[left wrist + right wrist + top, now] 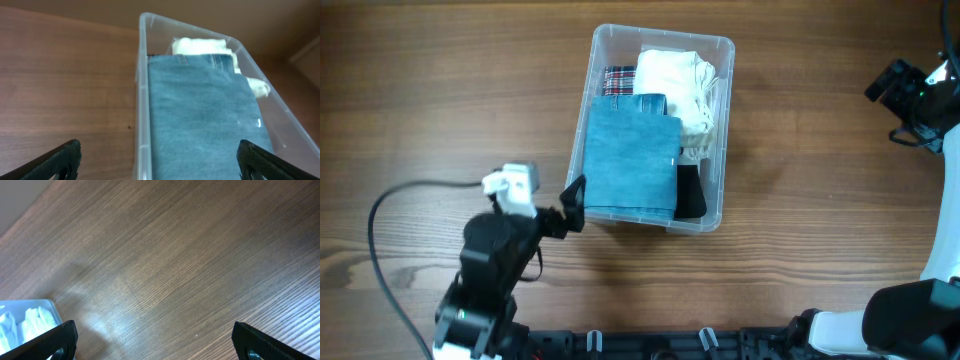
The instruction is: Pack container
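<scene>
The clear plastic container (720, 130) stands at the table's middle. In it lie a folded blue denim cloth (630, 165), a white cloth (675, 80), a plaid cloth (618, 80) and a black item (690, 192). My left gripper (572, 205) is open and empty at the bin's near left corner; in the left wrist view its fingers (160, 162) straddle the container's left wall (142, 100), with the denim (200, 115) ahead. My right gripper (900, 90) is open and empty at the far right, over bare table (155, 340); a corner of the container (30, 320) shows at its left.
A black cable (395, 215) loops over the table at the left, by the left arm. Wooden table surface (440, 90) lies all around the bin.
</scene>
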